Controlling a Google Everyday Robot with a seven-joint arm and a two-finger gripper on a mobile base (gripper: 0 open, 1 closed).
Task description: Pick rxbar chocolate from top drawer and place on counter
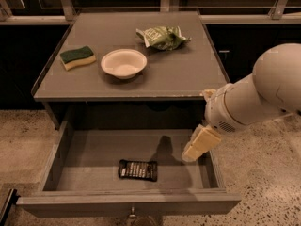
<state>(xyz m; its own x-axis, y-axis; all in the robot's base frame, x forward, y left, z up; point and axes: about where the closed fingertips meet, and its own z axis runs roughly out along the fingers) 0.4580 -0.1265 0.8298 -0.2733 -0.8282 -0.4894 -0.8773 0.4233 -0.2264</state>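
The top drawer (94, 205) is open, the rxbar chocolate (137, 170) lies flat on its floor, and the gripper (200, 145) hangs apart at the bar's 2 o'clock, fully open, so grasp, lift and placement on the counter (178, 74) remain.

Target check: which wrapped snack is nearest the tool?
The black rxbar chocolate in the top drawer; the tool hangs over its right side. The green bag lies on the counter.
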